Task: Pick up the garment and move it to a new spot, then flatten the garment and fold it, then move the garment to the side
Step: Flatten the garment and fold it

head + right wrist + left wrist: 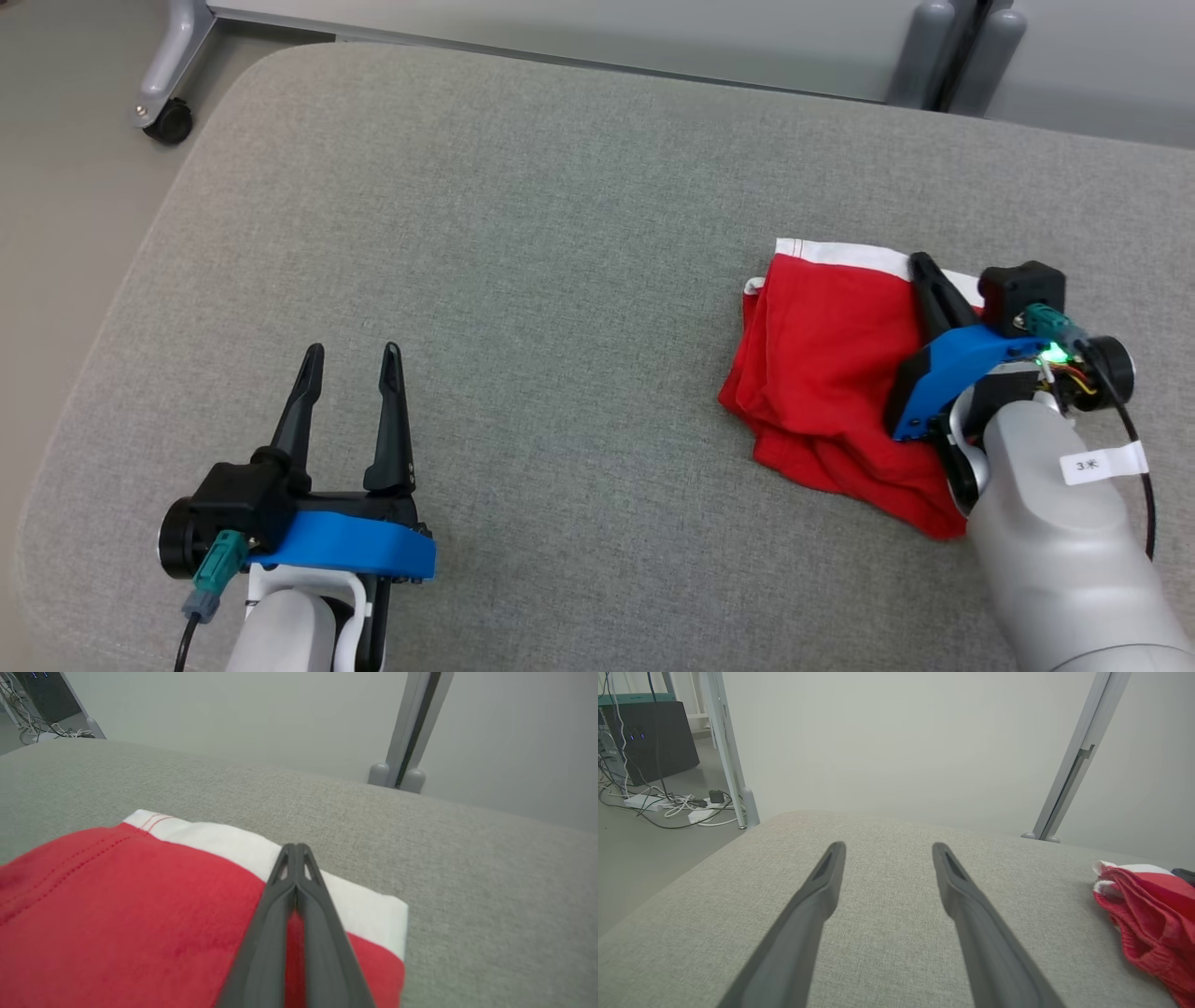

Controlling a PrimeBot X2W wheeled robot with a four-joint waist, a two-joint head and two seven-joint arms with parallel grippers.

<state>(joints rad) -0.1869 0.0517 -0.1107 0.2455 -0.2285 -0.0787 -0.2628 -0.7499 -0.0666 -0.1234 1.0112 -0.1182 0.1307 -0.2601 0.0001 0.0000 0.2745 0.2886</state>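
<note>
The garment (822,373) is red with a white band and lies folded in a thick bundle on the right side of the grey padded surface (560,233). My right gripper (922,266) is shut, its two fingers pressed together on top of the garment with their tips over the white band (210,840). In the right wrist view the garment (117,905) spreads under the closed gripper (295,847), and no cloth shows between the tips. My left gripper (353,350) stands open at the lower left over bare surface, far from the garment. Seen from the left wrist, the gripper (888,845) is empty and the garment (1143,905) sits at the right edge.
The padded surface ends in a rounded edge at the left and far sides. A caster wheel (170,119) and grey frame posts (934,47) stand beyond it. Cables (668,805) and a dark box (649,737) lie on the floor to the far left.
</note>
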